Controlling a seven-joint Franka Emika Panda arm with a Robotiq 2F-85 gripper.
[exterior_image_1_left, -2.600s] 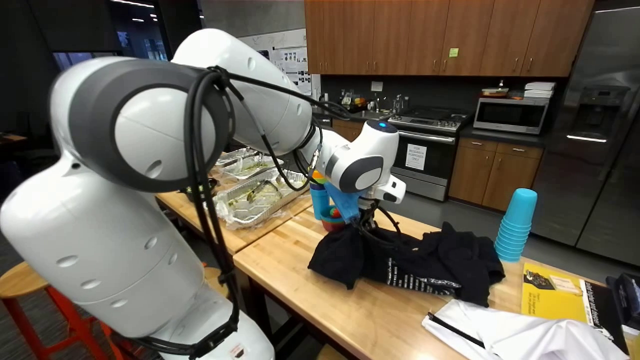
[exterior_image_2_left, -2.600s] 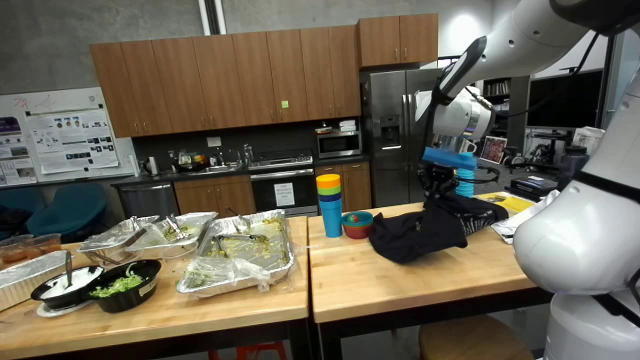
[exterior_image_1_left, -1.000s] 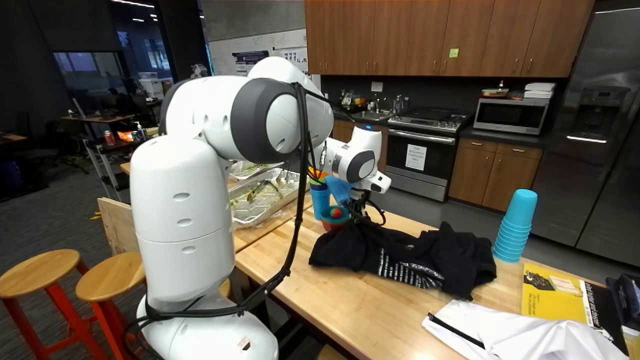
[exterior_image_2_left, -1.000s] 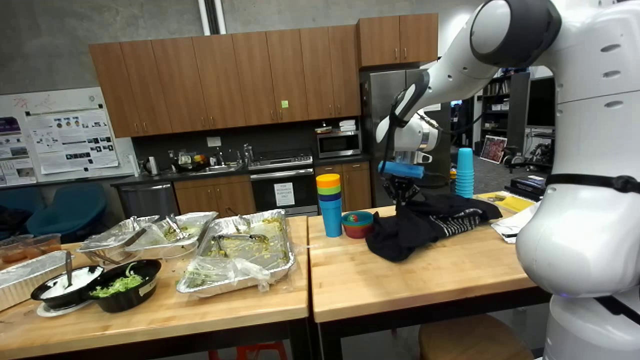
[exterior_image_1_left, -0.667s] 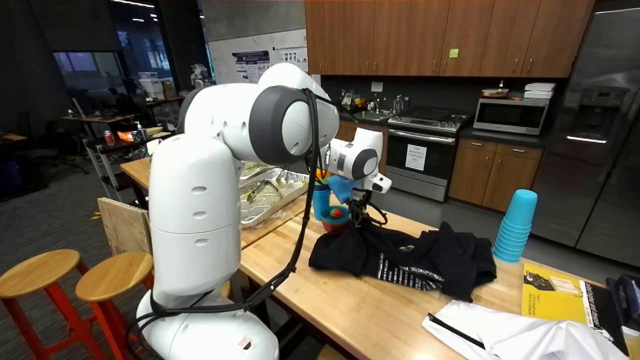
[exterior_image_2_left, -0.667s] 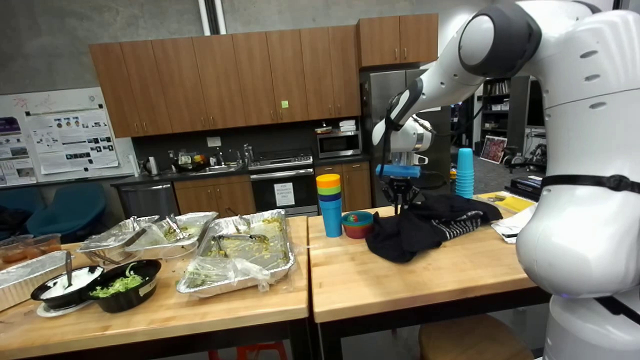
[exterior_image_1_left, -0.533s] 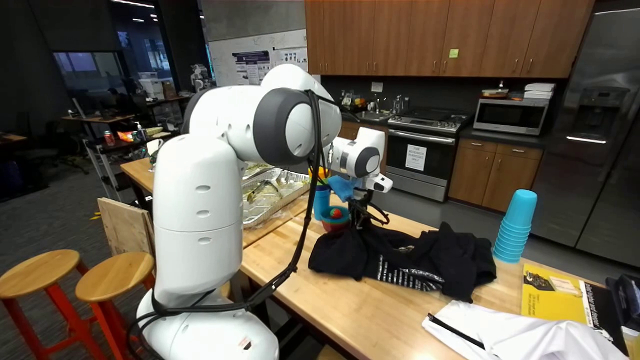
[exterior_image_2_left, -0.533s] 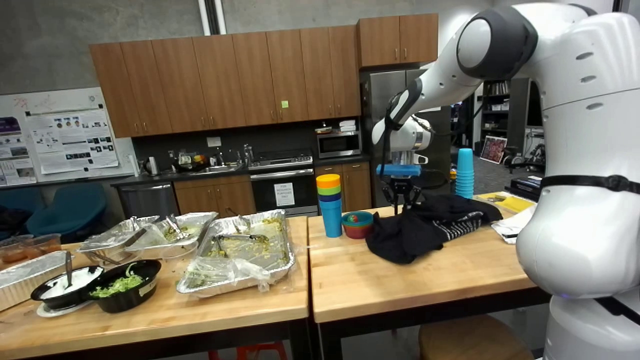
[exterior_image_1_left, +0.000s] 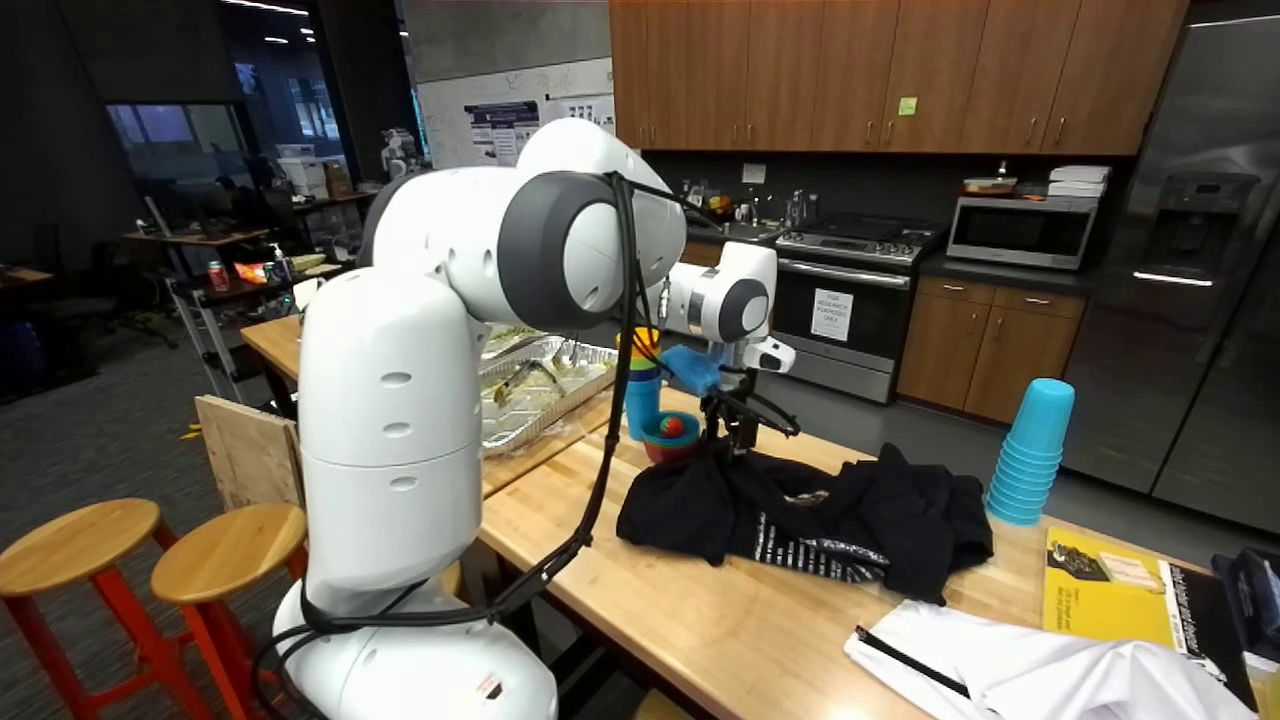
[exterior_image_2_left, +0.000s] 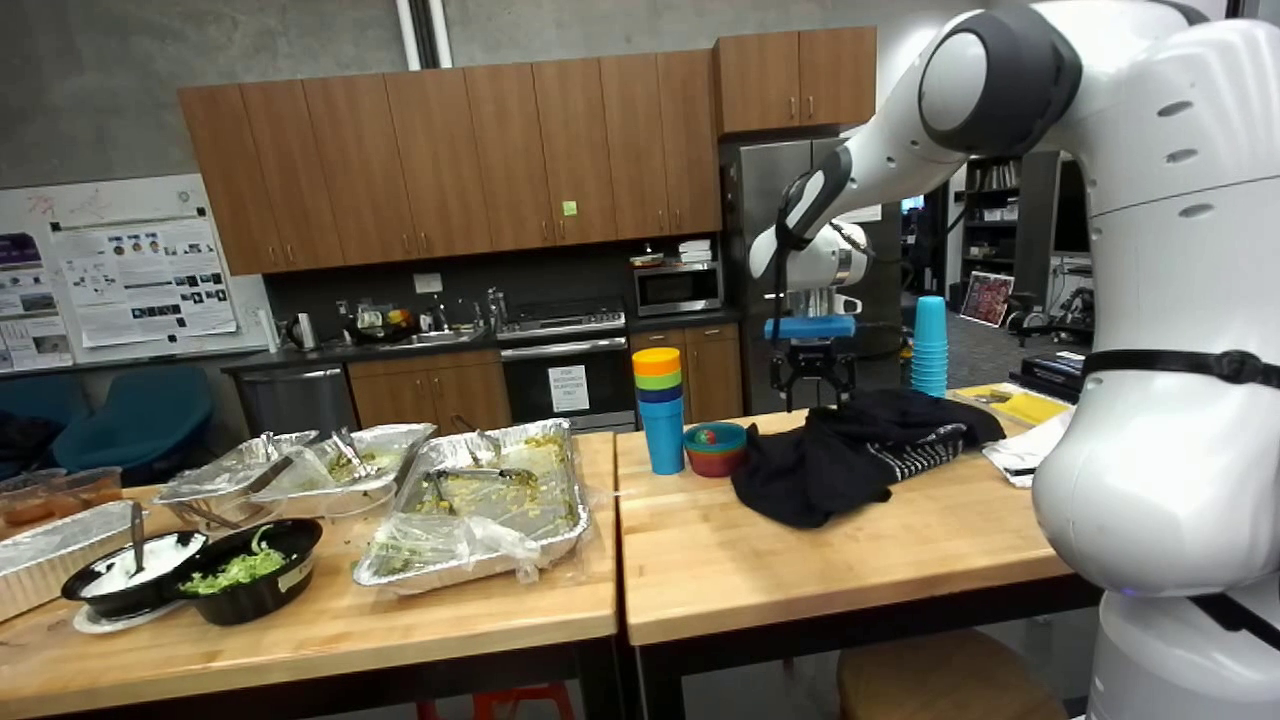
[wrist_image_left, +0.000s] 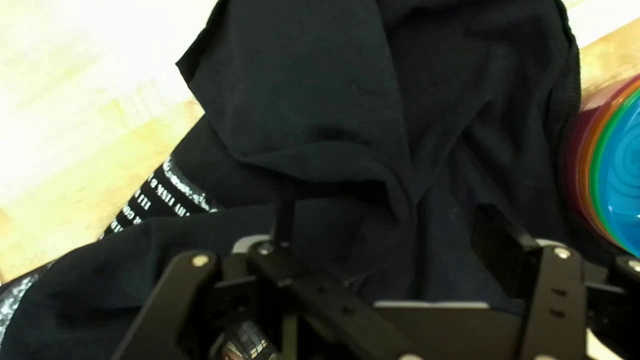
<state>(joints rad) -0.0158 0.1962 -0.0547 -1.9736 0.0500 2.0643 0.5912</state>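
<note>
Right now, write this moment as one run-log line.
claw: open, holding nothing; under it: black garment, rumpled on table; contact: unclear; beside garment: nested bowls; opposite end: blue cups

One piece of black clothing (exterior_image_1_left: 920, 510), one white cloth (exterior_image_1_left: 1060, 670). Two stacks of cups (exterior_image_2_left: 929, 345), one stack of small bowls (exterior_image_2_left: 716, 463). Two wooden counters (exterior_image_2_left: 850, 545). Four foil trays (exterior_image_2_left: 425, 578), two black bowls (exterior_image_2_left: 245, 606). Two blue chairs (exterior_image_2_left: 165, 415). One microwave (exterior_image_2_left: 678, 288), one oven (exterior_image_2_left: 532, 380), one fridge (exterior_image_1_left: 1200, 250), one sink (exterior_image_1_left: 742, 231), one sticky note (exterior_image_1_left: 907, 105).

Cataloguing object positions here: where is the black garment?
In an exterior view, the black garment lies on the table, right of the nested bowls, beneath the open gripper.
</note>
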